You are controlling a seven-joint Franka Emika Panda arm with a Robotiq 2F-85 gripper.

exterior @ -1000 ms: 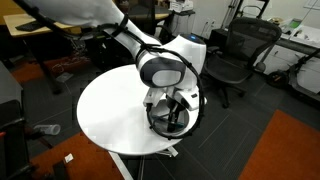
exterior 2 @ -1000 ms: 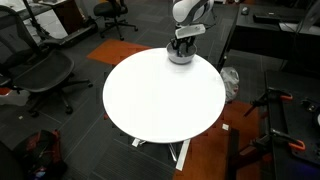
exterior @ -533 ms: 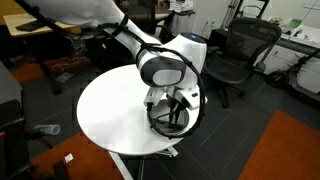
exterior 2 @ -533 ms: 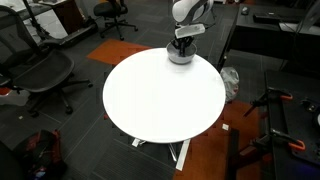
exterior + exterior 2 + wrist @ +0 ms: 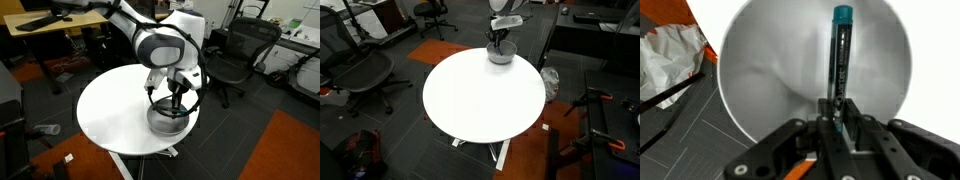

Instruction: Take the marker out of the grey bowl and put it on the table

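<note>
marker (image 5: 841, 60): clamped in the claw (image 5: 838, 108), fingers pinched on its dark barrel, teal cap pointing away from the wrist. In the wrist view it lies over the inside of the grey bowl (image 5: 760, 70); can't tell if the tip touches the bowl. Both exterior views show the claw (image 5: 177, 96) (image 5: 500, 40) just above the bowl (image 5: 167, 121) (image 5: 501, 56). Bowl sits close to the edge of the round white surface (image 5: 110, 110) (image 5: 480, 100). Crumpled white bag (image 5: 665, 55) on the floor left of the bowl in the wrist view. Black office chair (image 5: 235, 50) beyond the surface.
</note>
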